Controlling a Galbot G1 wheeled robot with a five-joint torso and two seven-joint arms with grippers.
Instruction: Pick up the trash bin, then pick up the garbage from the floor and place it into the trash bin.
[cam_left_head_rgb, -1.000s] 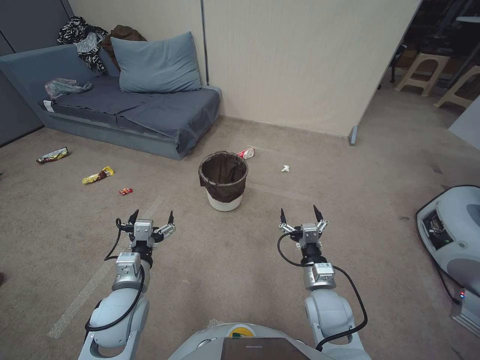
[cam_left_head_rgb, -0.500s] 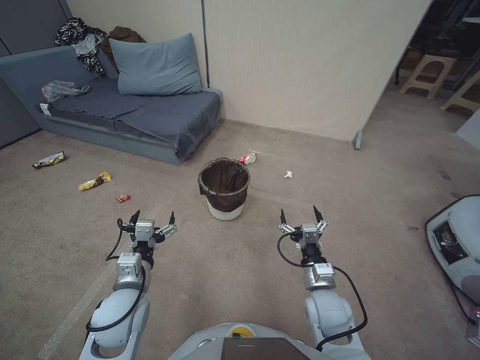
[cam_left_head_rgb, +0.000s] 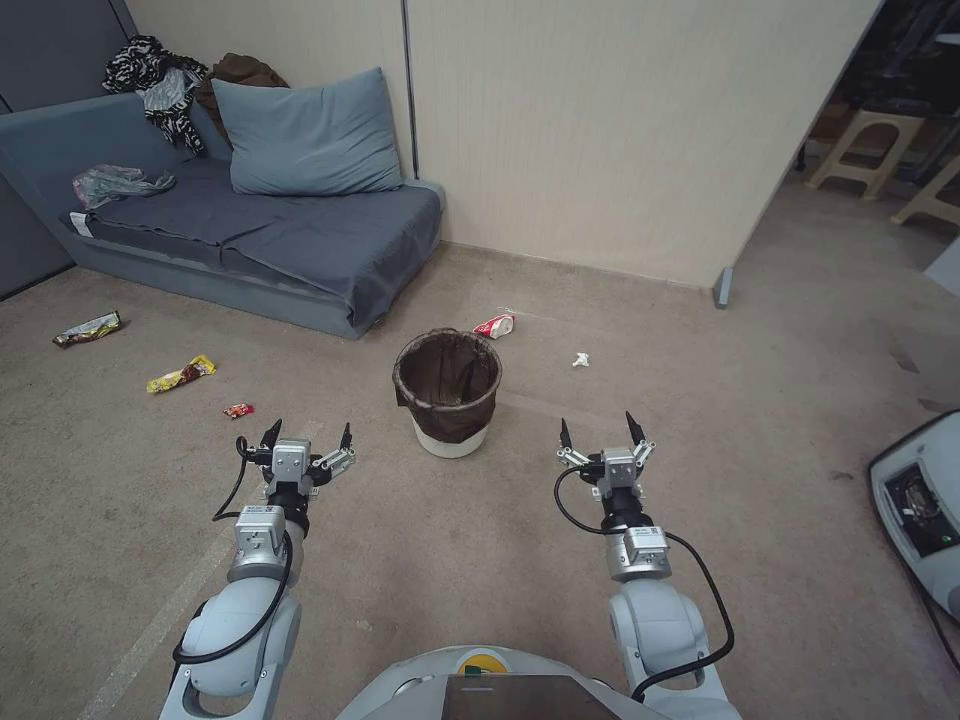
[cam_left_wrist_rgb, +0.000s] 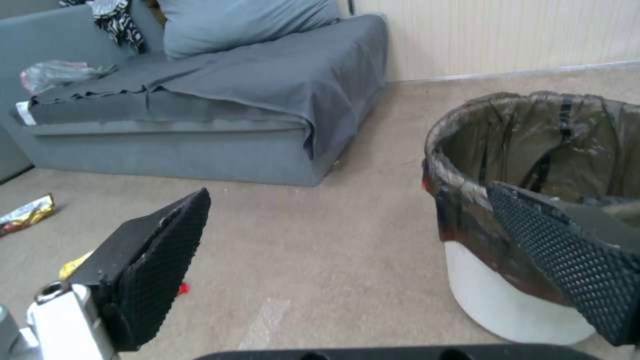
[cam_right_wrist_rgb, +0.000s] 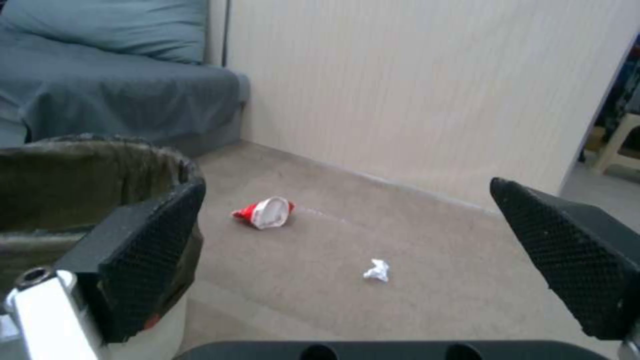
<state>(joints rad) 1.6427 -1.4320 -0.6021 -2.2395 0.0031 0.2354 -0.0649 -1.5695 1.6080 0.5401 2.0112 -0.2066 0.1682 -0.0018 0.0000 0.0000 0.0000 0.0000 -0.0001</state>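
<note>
On the carpet ahead, the bin (cam_left_head_rgb: 447, 392) stands between and just beyond your left gripper (cam_left_head_rgb: 308, 435) and right gripper (cam_left_head_rgb: 598, 428) — both with fingers spread, holding nothing — so a one-sided pinch on its loose liner could tip it.

I hold both of my silver-grey jointed arms stretched forward and low, side by side and well apart. My left gripper (cam_left_head_rgb: 306, 434), with black pointed textured fingers (cam_left_wrist_rgb: 163, 260), stands spread wide, its wrist rolled slightly so one tip sits lower. My right gripper (cam_left_head_rgb: 598, 427) is likewise spread wide, fingers (cam_right_wrist_rgb: 157, 250) pointing ahead, level.
</note>
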